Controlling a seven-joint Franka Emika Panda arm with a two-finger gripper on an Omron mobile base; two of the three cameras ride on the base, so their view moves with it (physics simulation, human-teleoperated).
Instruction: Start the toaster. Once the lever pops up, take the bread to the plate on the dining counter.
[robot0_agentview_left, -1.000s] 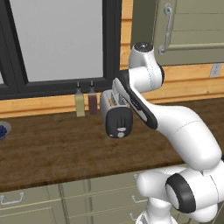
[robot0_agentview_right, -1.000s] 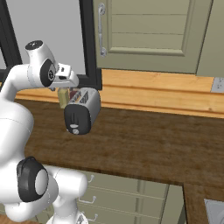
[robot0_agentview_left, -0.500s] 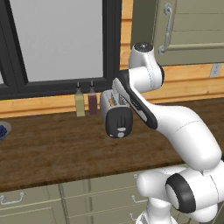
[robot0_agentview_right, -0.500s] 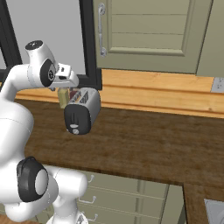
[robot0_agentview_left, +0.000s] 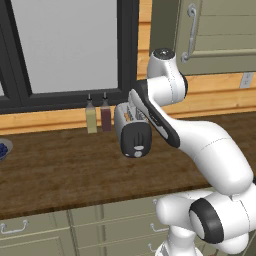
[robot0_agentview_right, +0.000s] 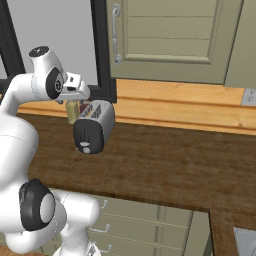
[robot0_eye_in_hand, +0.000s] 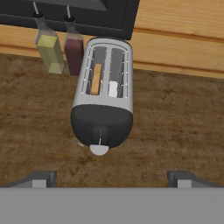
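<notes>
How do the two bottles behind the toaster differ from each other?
The left bottle holds pale yellow liquid, while the right bottle holds dark red liquid. The yellow bottle stands farther from the toaster; the red bottle stands right beside it, at its back end. Both are slim, upright, of similar size, with dark narrow tops, and stand side by side on the wood worktop below the window.

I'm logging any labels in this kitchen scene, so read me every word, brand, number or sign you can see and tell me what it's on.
None: no readable text in these pictures.
The toaster: black end face and pale dial carry no legible marks.
The two bottles, yellow and dark red: no labels.
The wall outlet: too small to show any marking.
The cabinet door and the worktop: plain.
</notes>
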